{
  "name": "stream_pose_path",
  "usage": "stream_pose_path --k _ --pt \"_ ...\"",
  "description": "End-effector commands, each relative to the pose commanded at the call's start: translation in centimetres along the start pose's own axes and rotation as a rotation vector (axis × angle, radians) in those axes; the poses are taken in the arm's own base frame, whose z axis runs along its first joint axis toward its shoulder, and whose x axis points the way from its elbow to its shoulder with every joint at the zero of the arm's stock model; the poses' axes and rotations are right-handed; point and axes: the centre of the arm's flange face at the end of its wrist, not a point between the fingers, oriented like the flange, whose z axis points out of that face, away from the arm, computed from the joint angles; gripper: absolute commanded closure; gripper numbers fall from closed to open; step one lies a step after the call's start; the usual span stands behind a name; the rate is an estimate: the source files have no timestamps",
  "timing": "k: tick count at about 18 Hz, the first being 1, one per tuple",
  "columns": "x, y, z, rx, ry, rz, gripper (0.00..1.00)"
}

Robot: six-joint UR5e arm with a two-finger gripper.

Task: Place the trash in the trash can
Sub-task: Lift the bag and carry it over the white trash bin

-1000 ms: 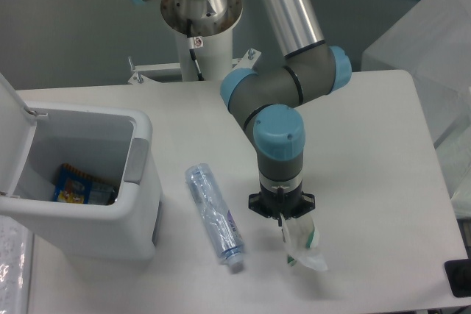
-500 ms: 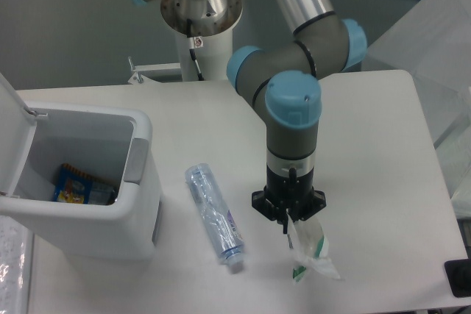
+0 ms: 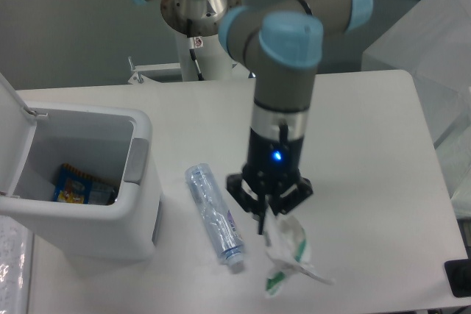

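Note:
My gripper hangs over the front of the table, shut on the top of the crumpled clear-white wrapper with green print, which dangles below it, lifted off the table. The crushed clear plastic bottle lies flat on the table just left of the gripper, its cap end toward the front edge. The white trash can stands at the left with its lid swung open.
A blue snack packet with yellow print lies inside the can. A translucent box stands off the table's right side. A small black object sits at the front right corner.
The arm has risen and shifted left toward the bottle, carrying the wrapper up off the table. The bottle and can have not moved.

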Motion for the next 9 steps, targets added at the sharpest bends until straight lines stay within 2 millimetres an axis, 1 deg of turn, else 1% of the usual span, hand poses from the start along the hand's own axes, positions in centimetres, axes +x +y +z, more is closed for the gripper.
stream_pose_path --k 2,4,6,9 --pt "2.9 -0.6 -1.5 0.029 0.041 0.026 1.0" --pt "5.4 -0.4 -2.5 0.041 0.077 0.032 1.0" --pt "8.5 0.2 -3.5 0.045 0.109 0.057 1.0" --pt "12.4 1.6 -5.5 0.05 0.131 0.094 1.0"
